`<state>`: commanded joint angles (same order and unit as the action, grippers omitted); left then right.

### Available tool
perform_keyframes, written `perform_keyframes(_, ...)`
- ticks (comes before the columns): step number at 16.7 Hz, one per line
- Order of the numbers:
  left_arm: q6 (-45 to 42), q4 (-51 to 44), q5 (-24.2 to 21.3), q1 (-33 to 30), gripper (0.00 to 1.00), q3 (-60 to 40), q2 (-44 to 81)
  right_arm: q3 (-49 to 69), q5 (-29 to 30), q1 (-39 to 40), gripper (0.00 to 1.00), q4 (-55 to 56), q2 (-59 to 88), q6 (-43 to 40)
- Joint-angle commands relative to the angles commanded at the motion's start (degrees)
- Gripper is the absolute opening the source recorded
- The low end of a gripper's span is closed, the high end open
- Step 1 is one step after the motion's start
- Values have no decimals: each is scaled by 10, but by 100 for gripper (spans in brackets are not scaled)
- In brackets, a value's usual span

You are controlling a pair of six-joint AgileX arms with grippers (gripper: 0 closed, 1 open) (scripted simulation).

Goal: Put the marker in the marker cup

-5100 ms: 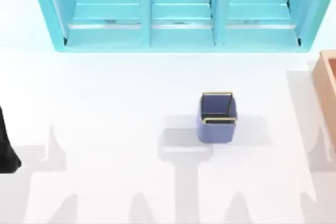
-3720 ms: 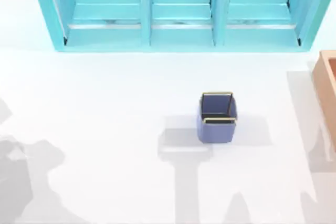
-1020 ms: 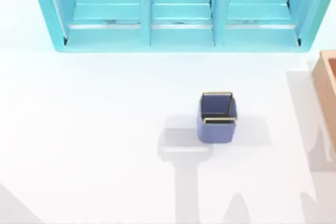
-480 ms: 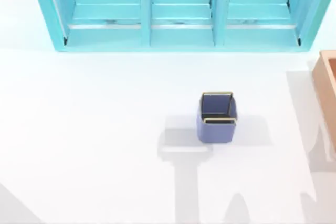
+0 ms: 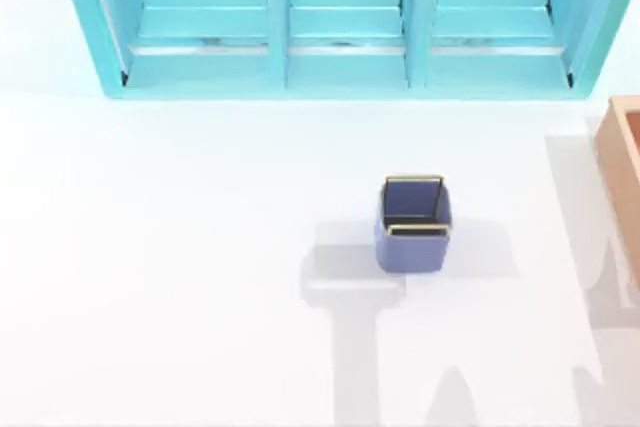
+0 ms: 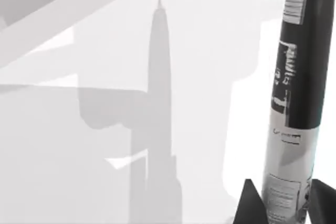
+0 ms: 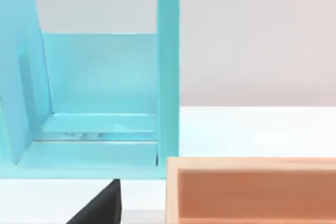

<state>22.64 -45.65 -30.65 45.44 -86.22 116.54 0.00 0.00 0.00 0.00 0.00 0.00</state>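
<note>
Our left gripper has its two dark fingers closed around the lower barrel of the marker, seen from the left wrist camera – the pen stands up out of the grip, clear of the white table, which carries its long pointed shadow. The marker is a slim cylinder, pale grey with small printed text near the fingers, glossy black further along, with a barcode-like label at the far end.

We judge the step in hand to be the carry: the marker is grasped and lifted but not yet over its target. The next move calls for bringing it above the marker cup and lining the barrel up with the small square opening before letting go.

In the top view the marker cup sits just right of centre, toward four o'clock – a small periwinkle-blue square tub with a thin gold rim, smooth and matte, empty. At twelve o'clock stands the teal shelf unit, hard-edged with three bays. At three o'clock, a tan-orange box touches the edge.

Our right gripper shows as a dark wedge near the box and shelf; we cannot tell how its fingers stand
</note>
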Motion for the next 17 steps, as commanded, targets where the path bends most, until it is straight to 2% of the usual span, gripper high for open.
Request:
perform_keyframes(6, -85, -155, -16, 76, 0, 32, -142, 0, 0, 0, 100, 0, 0, 0)
perform_keyframes(12, -95, -163, -16, 82, 0, 34, -150, 0, 0, 0, 100, 0, 0, 0)
perform_keyframes(14, -92, -151, 0, 66, 0, 25, -153, 0, 0, 0, 100, 0, 0, 0)
perform_keyframes(17, -83, -105, 68, -1, 0, -7, -162, 0, 0, 0, 100, 0, 0, 0)
